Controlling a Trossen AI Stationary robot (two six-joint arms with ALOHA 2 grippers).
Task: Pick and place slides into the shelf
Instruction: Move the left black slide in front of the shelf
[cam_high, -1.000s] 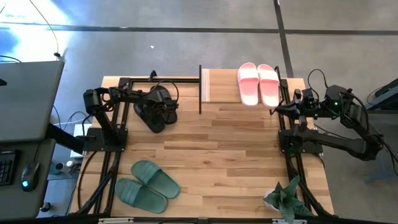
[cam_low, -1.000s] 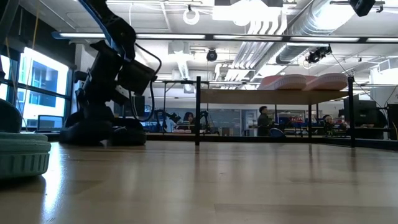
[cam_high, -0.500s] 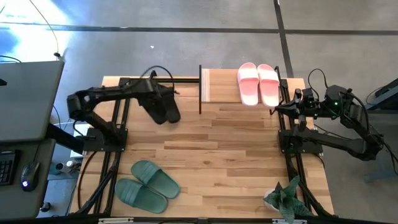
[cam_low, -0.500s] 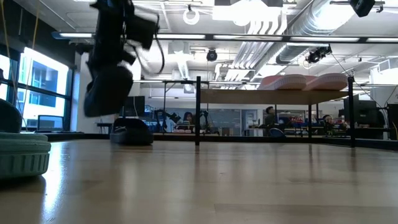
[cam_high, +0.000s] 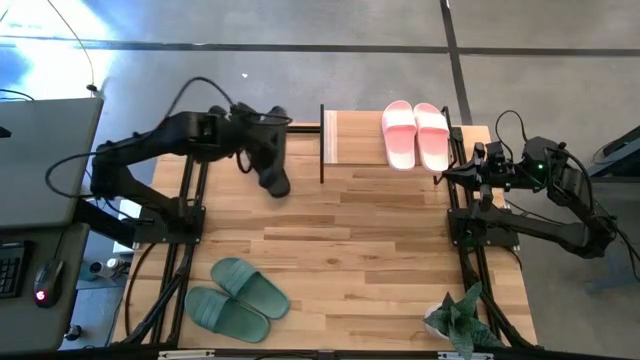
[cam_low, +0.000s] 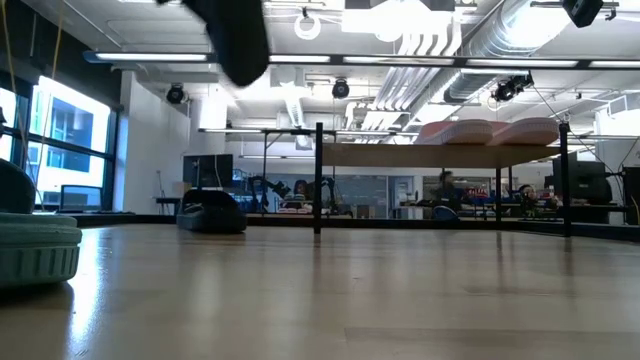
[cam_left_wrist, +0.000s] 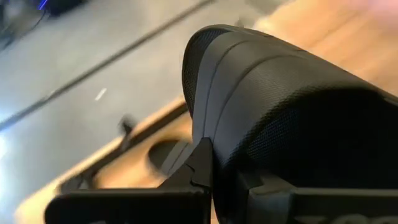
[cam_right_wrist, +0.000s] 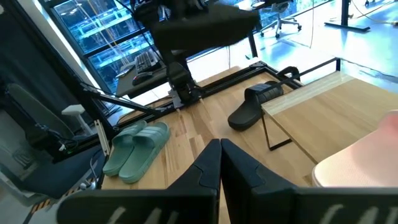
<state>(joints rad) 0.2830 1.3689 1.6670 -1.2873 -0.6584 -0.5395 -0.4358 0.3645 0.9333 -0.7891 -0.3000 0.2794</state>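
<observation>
- Looking straight down from the high view, the left gripper (cam_high: 262, 150) hangs above the bench (cam_high: 380, 260) beside the shelf (cam_high: 350, 138), closed on one black slide (cam_high: 274, 170) that dangles toe-down. The pink pair (cam_high: 417, 135) lies side by side on the shelf's right half; the left half of the plank is bare. The green pair (cam_high: 235, 298) sits near the bench's front-left corner, side by side. The right gripper (cam_high: 445, 176) waits at the bench's right edge, just beside the shelf's end.
- Seen from the low view, the lifted black slide (cam_low: 238, 35) is high over the bench, while its mate, the second black slide (cam_low: 211, 212), rests on the bench left of the shelf's black post (cam_low: 318, 178). Open room runs under and over the plank; the post and white edge are what to clear.
- Through the left wrist view, the gripper's fingers (cam_left_wrist: 202, 168) pinch the slide's strap. It looks light and rubbery, likely to flex and swing.
- Through the right wrist view, the right gripper's fingers (cam_right_wrist: 208, 165) are pressed together with nothing between them; the second black slide (cam_right_wrist: 255, 104) lies a short way from the shelf's near corner.
</observation>
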